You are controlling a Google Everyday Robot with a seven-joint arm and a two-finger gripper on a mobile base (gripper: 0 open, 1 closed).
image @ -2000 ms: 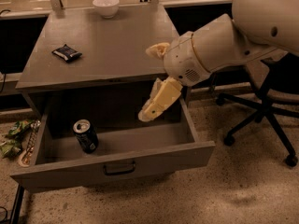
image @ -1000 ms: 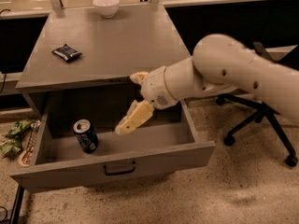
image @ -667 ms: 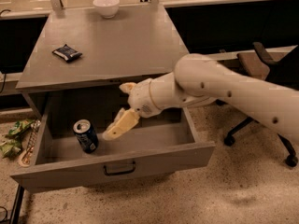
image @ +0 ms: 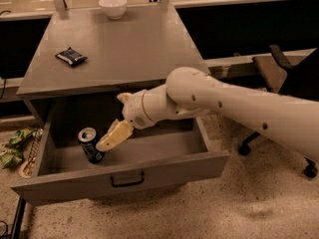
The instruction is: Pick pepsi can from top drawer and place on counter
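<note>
The pepsi can (image: 89, 144) stands upright in the left part of the open top drawer (image: 174, 171), its silver top showing. My gripper (image: 110, 123) is inside the drawer just right of the can, its jaws open. The lower cream finger (image: 113, 135) reaches down to the can's right side; I cannot tell whether it touches. The other finger is a short stub higher up. The counter (image: 129, 44) lies above and behind the drawer. My arm comes in from the right, over the drawer.
A flat dark snack packet (image: 71, 56) lies on the counter's left side and a white bowl (image: 112, 6) at its back edge. An office chair (image: 281, 68) stands to the right. Green crumpled packaging (image: 14, 144) lies on the floor left of the drawer.
My arm has swung left and down from over the drawer's right side into the drawer, bringing the gripper up against the can's right side. The can has not moved.
</note>
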